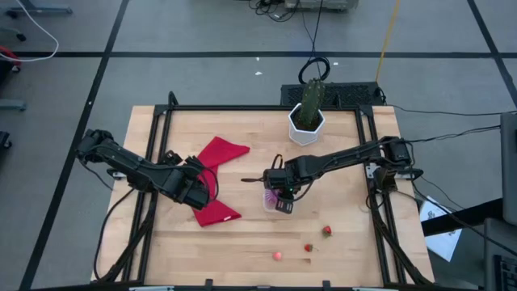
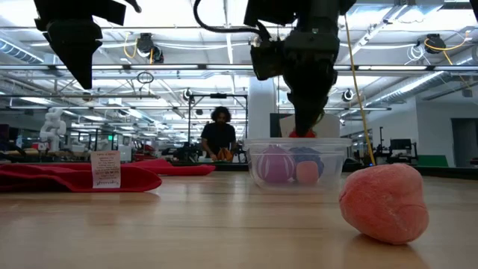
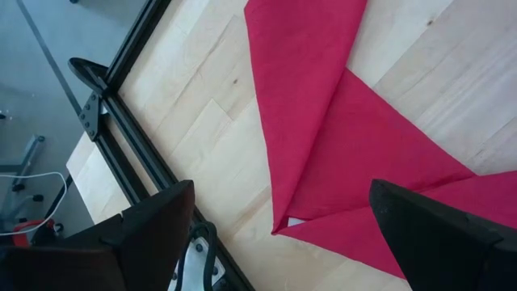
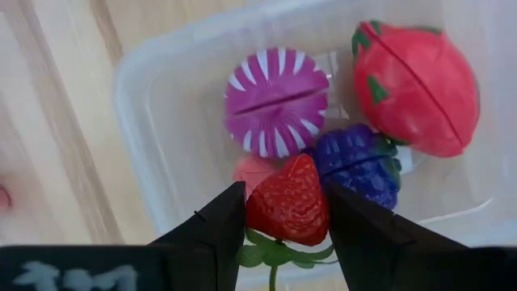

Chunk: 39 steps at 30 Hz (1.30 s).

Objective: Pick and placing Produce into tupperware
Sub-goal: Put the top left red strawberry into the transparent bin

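Observation:
The clear tupperware (image 1: 269, 199) (image 4: 153, 81) stands mid-table. It holds a purple-and-white striped piece (image 4: 275, 101), a big red piece (image 4: 416, 85), a dark blue-purple piece (image 4: 359, 162) and a pink piece (image 4: 252, 170). My right gripper (image 4: 284, 198) (image 1: 283, 204) hangs over the container's near side, pointing steeply down, shut on a small red strawberry (image 4: 288, 202). Three loose pieces of produce lie on the near part of the table: pink (image 1: 277, 255) and two red (image 1: 308, 247) (image 1: 327, 230). At the table's left, my left gripper (image 3: 283, 218) (image 1: 203, 190) hovers open above the red cloth. My right gripper pinches the strawberry by its two sides (image 4: 260, 206) between both fingers, coming from above and pointing down. Its red body points down toward the tupperware's inside and its green leaves (image 4: 275, 252) lie back between the fingers. It hangs clear above the pieces in the container.
A red cloth (image 1: 218, 174) (image 3: 323, 121) lies spread at the left centre. A white hexagonal pot with a green cactus (image 1: 308, 120) stands at the far edge. A black frame (image 1: 153, 162) borders the table. In the low view, the pink piece (image 2: 385, 202) looms near the camera.

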Motion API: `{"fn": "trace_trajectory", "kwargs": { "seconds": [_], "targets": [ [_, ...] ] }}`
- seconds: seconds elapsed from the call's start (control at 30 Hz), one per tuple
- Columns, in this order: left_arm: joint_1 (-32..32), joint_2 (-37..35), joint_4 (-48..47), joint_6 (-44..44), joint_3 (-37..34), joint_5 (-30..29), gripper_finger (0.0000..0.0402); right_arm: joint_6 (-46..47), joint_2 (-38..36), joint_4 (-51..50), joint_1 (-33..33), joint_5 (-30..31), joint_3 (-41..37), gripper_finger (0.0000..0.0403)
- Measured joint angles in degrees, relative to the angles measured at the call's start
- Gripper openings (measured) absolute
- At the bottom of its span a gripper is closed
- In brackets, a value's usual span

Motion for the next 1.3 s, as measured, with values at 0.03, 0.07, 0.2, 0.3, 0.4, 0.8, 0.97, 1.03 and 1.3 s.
{"fn": "trace_trajectory", "kwargs": {
  "seconds": [0.03, 0.07, 0.2, 0.3, 0.4, 0.8, 0.97, 1.03, 1.3],
  "targets": [
    [0.0, 0.0, 0.0, 0.0, 0.0, 0.0, 0.0379, 0.2, 0.0, 0.2, 0.0, 0.0, -0.4, 0.0153],
    [0.0, 0.0, 0.0, 0.0, 0.0, 0.0, 0.0379, 0.5, 0.0, 0.4, 0.0, 0.0, -0.6, 0.0153],
    [0.0, 0.0, 0.0, -0.1, 0.0, 0.0, 0.0379, 1.0, 0.0, 1.7, 0.1, -0.1, -1.9, 0.0153],
    [0.0, 0.0, 0.0, -0.1, 0.0, 0.0, 0.0379, 2.0, 0.0, 1.9, 0.1, -0.2, -2.2, 0.0153],
    [0.0, 0.0, 0.0, -0.1, 0.0, 0.0, 0.0379, 2.9, 0.0, 2.1, 0.1, -0.2, -2.2, 0.0153],
    [0.0, 0.0, 0.0, -0.3, 0.0, -0.5, 0.0379, 5.7, 0.0, 3.9, 0.1, -0.2, -2.2, 0.0153],
    [0.0, 0.0, 0.0, -0.3, 0.0, -0.6, 0.0379, 7.4, 0.0, 3.9, 0.2, -0.3, -2.2, 0.0153],
    [0.0, 0.0, 0.0, -0.3, 0.0, -0.6, 0.0379, 7.3, 0.0, 3.9, 0.2, -0.3, -2.2, 0.0153],
    [0.0, 0.0, 0.0, -0.5, 0.0, -0.6, 0.0379, 7.3, 0.0, 3.9, 0.2, -0.3, -2.3, 0.0153]
  ]
}}
